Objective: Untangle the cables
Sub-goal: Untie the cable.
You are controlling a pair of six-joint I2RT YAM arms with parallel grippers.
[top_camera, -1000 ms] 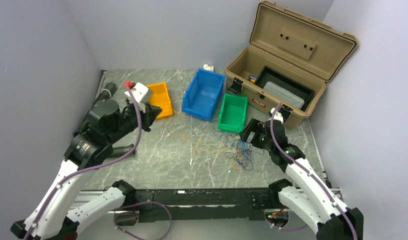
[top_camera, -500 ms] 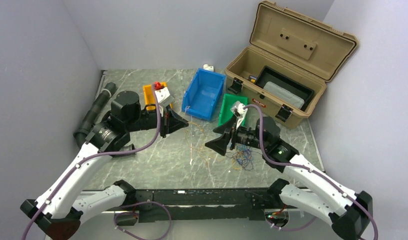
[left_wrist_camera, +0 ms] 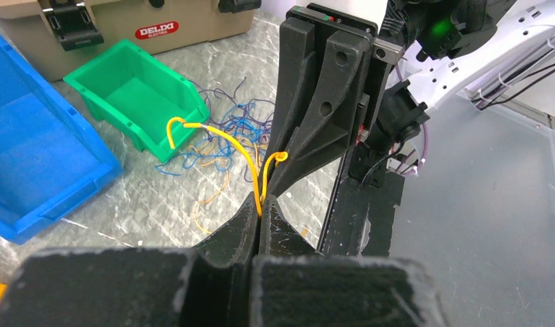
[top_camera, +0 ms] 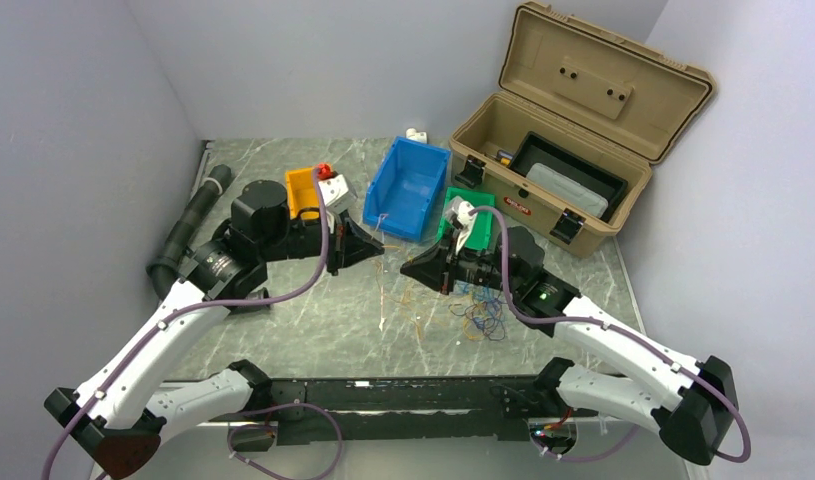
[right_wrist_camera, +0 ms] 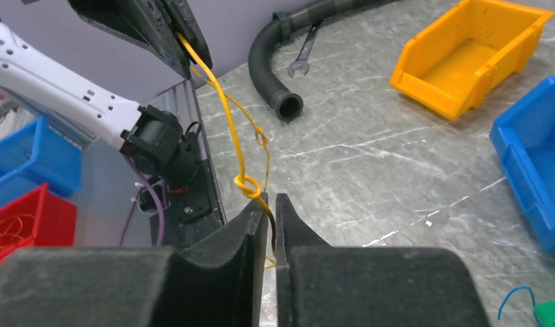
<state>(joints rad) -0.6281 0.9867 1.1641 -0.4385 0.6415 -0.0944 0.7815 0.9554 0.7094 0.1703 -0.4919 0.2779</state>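
A thin yellow cable (right_wrist_camera: 228, 119) with a small knot (right_wrist_camera: 249, 184) stretches in the air between my two grippers over the middle of the table. My left gripper (left_wrist_camera: 262, 199) is shut on one end of it (left_wrist_camera: 250, 163). My right gripper (right_wrist_camera: 271, 199) faces it, jaws closed onto the other end just below the knot. In the top view the left gripper (top_camera: 376, 246) and right gripper (top_camera: 408, 270) almost meet tip to tip. The rest of the cables (top_camera: 483, 315), blue, orange and dark strands, lie loosely tangled on the table under the right arm.
An orange bin (top_camera: 301, 190), a blue bin (top_camera: 408, 187) and a green bin (top_camera: 475, 238) stand behind the grippers. An open tan toolbox (top_camera: 573, 130) sits at the back right. A black corrugated hose (top_camera: 188, 225) and a wrench (right_wrist_camera: 303, 58) lie at the left.
Both arms swung in toward the table's middle. The right gripper, open before, has closed on the yellow cable that the left gripper holds.
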